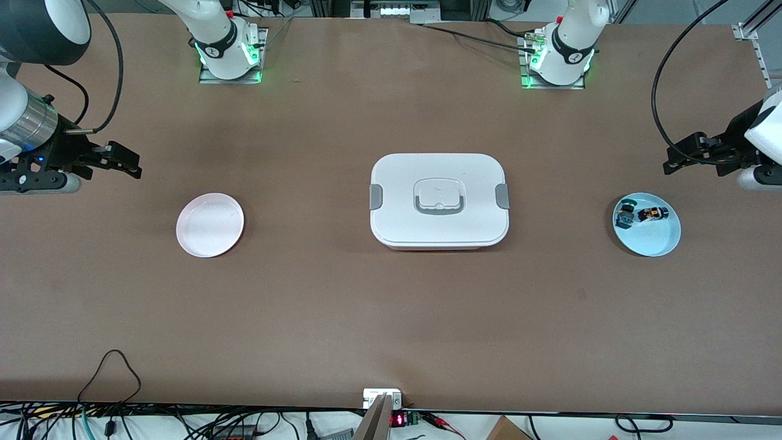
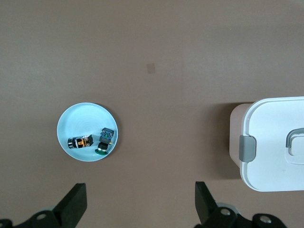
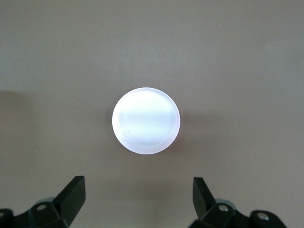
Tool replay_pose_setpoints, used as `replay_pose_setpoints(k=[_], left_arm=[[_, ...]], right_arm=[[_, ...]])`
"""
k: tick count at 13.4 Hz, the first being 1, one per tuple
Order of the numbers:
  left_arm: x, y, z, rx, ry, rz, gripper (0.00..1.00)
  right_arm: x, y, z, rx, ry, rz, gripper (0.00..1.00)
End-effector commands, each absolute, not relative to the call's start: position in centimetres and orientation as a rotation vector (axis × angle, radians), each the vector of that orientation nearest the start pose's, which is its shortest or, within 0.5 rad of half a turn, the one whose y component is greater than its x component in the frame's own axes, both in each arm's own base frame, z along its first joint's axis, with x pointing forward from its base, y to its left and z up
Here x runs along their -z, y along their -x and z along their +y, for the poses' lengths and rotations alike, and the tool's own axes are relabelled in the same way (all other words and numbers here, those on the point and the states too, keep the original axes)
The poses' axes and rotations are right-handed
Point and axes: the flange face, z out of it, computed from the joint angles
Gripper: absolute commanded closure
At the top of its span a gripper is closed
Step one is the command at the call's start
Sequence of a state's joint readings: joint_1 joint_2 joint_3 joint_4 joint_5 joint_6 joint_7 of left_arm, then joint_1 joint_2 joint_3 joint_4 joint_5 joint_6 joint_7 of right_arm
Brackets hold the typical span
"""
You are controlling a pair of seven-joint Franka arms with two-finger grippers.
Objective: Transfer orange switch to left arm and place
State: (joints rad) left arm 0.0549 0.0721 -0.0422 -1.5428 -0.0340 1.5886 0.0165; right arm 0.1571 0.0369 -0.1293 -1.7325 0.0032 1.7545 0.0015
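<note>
The orange switch (image 1: 652, 214) lies on a light blue plate (image 1: 657, 244) toward the left arm's end of the table; it also shows in the left wrist view (image 2: 79, 142). The white lidded box (image 1: 403, 183) stands at the table's middle, between the two plates, and its end shows in the left wrist view (image 2: 270, 142). My left gripper (image 1: 670, 165) is open and empty in the air over bare table beside the blue plate (image 2: 85, 116). My right gripper (image 1: 133, 165) is open and empty over bare table beside a pale pink plate (image 1: 210, 224).
A second small switch with green and blue parts (image 1: 625, 214) lies next to the orange one on the blue plate (image 2: 106, 140). The pink plate (image 3: 146, 120) holds nothing. Cables and electronics run along the table edge nearest the camera (image 1: 391, 418).
</note>
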Motion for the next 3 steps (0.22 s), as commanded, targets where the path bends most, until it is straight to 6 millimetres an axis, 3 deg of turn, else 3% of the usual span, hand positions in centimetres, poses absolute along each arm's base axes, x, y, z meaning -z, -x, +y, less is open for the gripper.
replay_pose_setpoints(k=[1,3], left_arm=[[-60.28,-57.19,0.68,-0.021,3.163,-0.013,0.0],[-60.27,-57.24,0.96,-0.021,3.162,-0.02,0.0]], right_arm=[[-54.3,-56.87,1.97,-0.015,3.126,-0.021,0.0],[-54.3,-56.87,1.97,-0.015,3.126,-0.021,0.0]])
